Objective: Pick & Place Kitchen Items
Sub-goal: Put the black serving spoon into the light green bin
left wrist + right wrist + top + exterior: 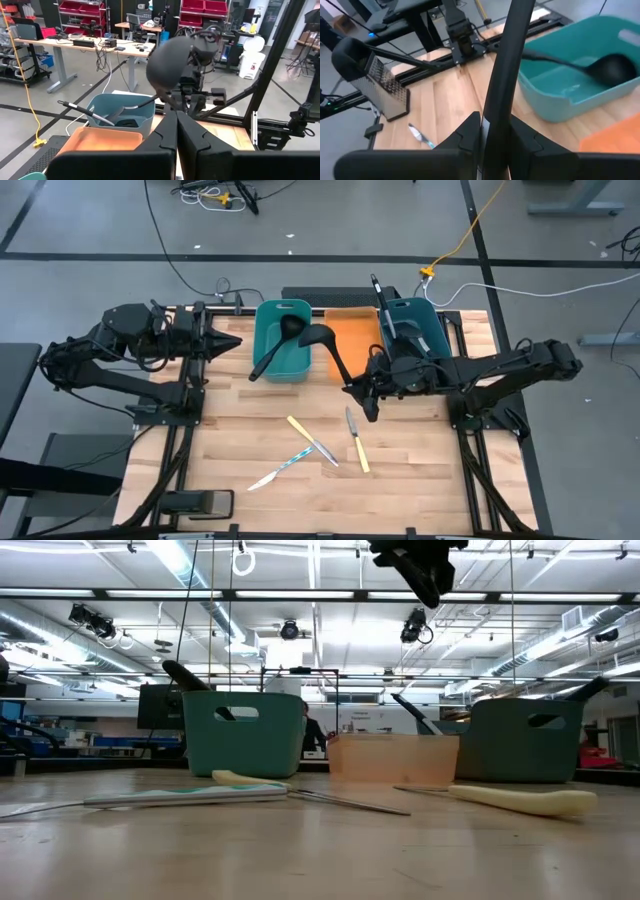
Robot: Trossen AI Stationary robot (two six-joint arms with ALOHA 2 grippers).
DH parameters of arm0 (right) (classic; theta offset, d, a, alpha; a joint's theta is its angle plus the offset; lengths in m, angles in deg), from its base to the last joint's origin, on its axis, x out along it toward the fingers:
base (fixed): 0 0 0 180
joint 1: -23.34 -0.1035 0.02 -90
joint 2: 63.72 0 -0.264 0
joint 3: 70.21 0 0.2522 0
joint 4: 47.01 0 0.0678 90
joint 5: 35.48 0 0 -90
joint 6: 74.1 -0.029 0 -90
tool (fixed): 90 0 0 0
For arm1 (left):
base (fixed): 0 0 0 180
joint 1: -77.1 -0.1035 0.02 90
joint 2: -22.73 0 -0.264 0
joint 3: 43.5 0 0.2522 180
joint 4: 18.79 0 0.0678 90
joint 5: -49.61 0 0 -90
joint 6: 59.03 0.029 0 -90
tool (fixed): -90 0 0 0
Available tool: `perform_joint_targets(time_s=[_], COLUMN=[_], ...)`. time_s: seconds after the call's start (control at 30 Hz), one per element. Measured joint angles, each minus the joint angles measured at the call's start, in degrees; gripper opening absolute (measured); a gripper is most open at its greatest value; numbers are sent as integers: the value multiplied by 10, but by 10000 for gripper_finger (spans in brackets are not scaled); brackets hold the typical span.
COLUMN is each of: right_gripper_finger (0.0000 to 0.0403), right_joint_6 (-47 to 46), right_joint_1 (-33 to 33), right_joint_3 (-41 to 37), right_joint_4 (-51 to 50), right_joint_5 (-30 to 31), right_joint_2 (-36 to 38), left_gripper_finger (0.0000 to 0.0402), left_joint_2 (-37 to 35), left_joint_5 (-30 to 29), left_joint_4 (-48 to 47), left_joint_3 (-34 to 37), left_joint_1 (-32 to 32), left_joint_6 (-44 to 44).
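My right gripper [353,387] is shut on a black ladle [328,350] above the table's middle. The ladle's bowl [172,62] is raised near the orange tray [352,330]. A second black ladle [600,67] lies in the left teal bin [282,342], its handle leaning over the near rim. Another dark utensil [380,292] sticks out of the right teal bin [418,325]. Three small knives lie flat on the wood: two with pale yellow handles [299,428] [359,452] and one with a light-blue handle [292,463]. My left gripper [228,340] waits shut and level at the far left. My right gripper pinches the ladle's slim handle [492,117] between its two fingers, well away from the bowl. The fingers come from the table's right, slanting a little downward, and lie across the handle. The ladle is lifted clear of the table and tilted, its bowl end higher and toward the far edge.
A metal grater [384,90] stands near the table's left side. The two bins and the tray line the far edge. Bare wood [420,450] lies around the knives. Dark frame rails [180,440] run along both side edges.
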Motion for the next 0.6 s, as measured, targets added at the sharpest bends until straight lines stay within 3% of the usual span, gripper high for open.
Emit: perform_joint_targets(time_s=[0.6], right_gripper_finger=[66], right_joint_6=[65], right_joint_1=[58], right_joint_3=[158], right_joint_4=[-86], right_joint_5=[3], right_joint_2=[0], left_gripper_finger=[2], left_joint_2=[0], left_joint_5=[-1], left_joint_4=[0], left_joint_3=[0], left_joint_1=[0], left_joint_6=[0])
